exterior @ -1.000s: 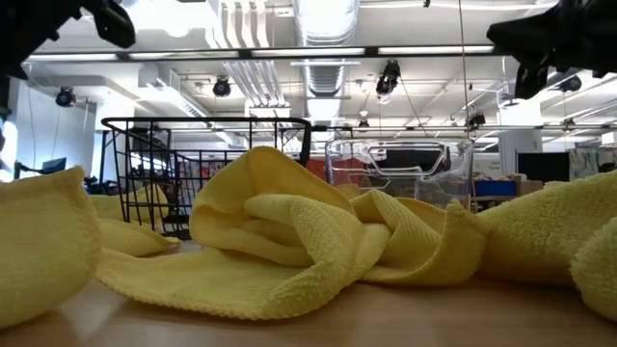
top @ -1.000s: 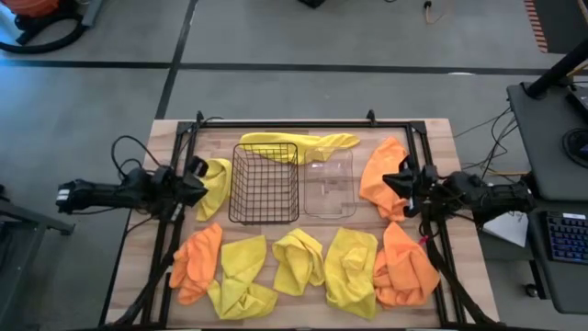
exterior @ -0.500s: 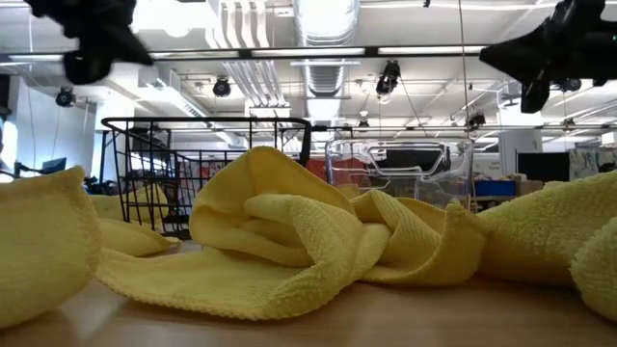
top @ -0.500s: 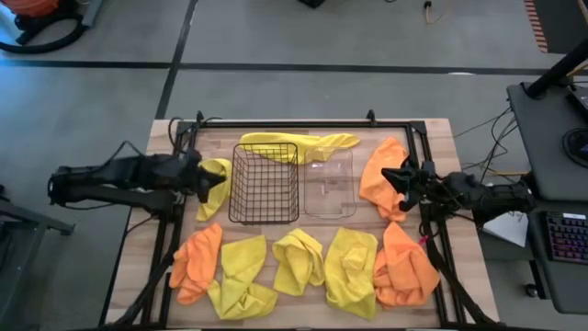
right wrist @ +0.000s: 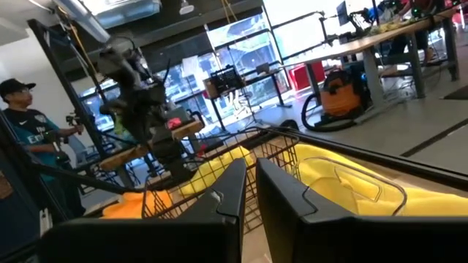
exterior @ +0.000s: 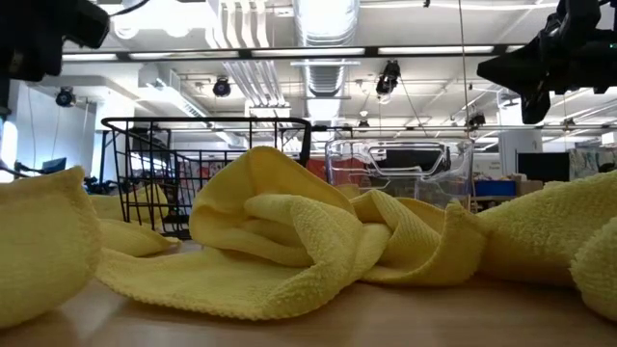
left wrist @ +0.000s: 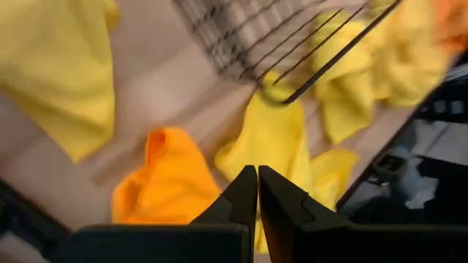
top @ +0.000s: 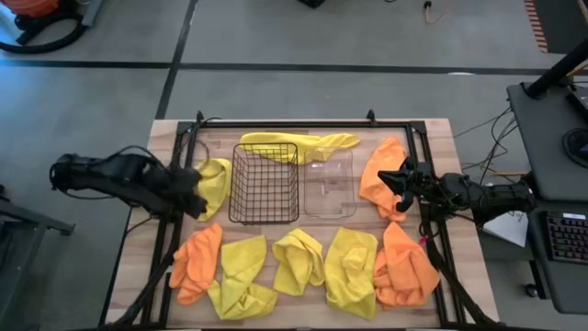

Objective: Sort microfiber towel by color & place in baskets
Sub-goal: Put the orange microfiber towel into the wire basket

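Observation:
Yellow and orange microfiber towels lie spread over the table around two baskets: a black wire one [top: 265, 184] and a clear plastic one [top: 329, 182]. My left gripper [top: 197, 199] is shut and empty. It tips downward over the table's left side, between a yellow towel [top: 216, 181] and an orange towel [top: 195, 260]. In the left wrist view the orange towel [left wrist: 164, 183] and a yellow towel [left wrist: 279, 139] lie below the shut fingers [left wrist: 257, 183]. My right gripper [top: 391, 177] hovers shut and level above an orange towel [top: 378, 179] at the right.
A long yellow towel [top: 299, 144] lies along the far side of both baskets. Several more towels fill the near strip, among them yellow [top: 299, 260], yellow [top: 352, 267] and orange [top: 404, 268]. A dark frame [top: 303, 123] borders the table. A person [right wrist: 29, 146] stands beyond it.
My left gripper has tipped from level to pointing steeply down and has rolled about its own axis. It has shifted a little toward the table's near edge as it came down. It has stayed shut. No towel has moved.

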`<action>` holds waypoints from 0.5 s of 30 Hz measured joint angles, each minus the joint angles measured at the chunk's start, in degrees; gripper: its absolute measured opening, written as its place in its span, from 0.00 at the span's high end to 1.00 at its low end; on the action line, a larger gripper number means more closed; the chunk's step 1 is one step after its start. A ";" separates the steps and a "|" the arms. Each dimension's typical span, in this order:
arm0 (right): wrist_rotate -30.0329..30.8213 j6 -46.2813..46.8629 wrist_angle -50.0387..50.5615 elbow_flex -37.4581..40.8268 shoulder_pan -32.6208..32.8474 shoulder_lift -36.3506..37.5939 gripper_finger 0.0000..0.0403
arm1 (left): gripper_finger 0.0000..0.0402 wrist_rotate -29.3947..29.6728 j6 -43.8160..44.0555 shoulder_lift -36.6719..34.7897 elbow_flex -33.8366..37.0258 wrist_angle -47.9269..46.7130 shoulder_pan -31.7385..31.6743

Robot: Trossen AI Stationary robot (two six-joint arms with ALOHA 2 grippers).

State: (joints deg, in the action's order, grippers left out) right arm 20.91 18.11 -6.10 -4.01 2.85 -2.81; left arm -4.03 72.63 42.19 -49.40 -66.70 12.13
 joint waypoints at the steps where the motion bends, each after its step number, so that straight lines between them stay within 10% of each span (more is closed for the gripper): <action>1: -0.09 0.19 0.09 0.00 0.00 0.00 0.93 | 1.00 0.02 2.31 0.85 1.39 1.34 2.33; 15: -0.29 0.37 1.30 -0.02 0.00 0.00 0.93 | 0.95 3.13 31.72 11.01 13.07 11.55 26.20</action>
State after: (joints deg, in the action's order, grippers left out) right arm 20.62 18.48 -4.80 -4.03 2.85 -2.81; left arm -0.90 104.35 53.19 -36.33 -55.14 38.33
